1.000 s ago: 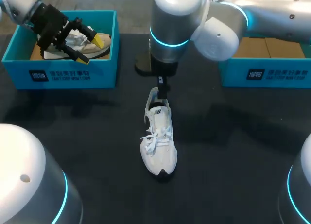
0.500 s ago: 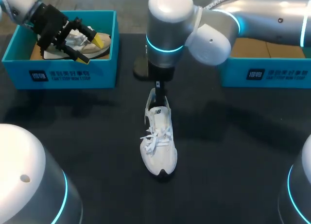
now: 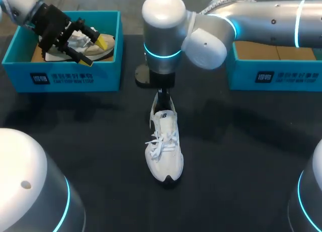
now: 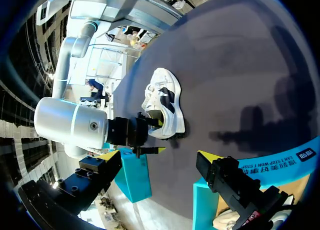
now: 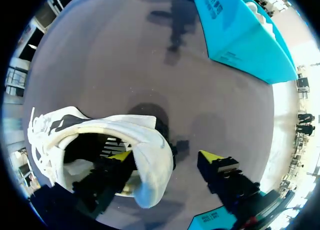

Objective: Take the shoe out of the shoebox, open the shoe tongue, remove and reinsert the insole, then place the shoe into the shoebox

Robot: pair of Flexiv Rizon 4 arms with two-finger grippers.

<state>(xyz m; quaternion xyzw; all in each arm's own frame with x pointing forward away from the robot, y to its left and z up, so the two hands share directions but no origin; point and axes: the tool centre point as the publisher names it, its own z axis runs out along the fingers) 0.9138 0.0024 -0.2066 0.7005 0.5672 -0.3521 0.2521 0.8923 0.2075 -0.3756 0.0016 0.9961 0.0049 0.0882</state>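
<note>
While the white shoe (image 3: pixel 163 141) stood mid-table, both grippers gaped.
Right gripper (image 5: pixel 167 156) had one finger inside the heel; left gripper (image 3: pixel 93 51) hung over the far-left shoebox (image 3: pixel 70 78), the far-right shoebox (image 3: pixel 271 76) well apart.

Even overhead light, soft shadows across the dark table (image 3: pixel 251 156), white shoe (image 3: pixel 164 146) bright, sheen on right arm (image 3: pixel 261 13)

Wide passage over tabletop (image 3: pixel 241 156) both sides of shoe (image 3: pixel 164 144) and past toe. Right arm (image 3: pixel 161 35) hangs over heel, blocking approach from above. Left shoebox (image 3: pixel 75 76), right shoebox (image 3: pixel 282 77) wall far corners; left arm (image 3: pixel 25 5) over left one.
</note>
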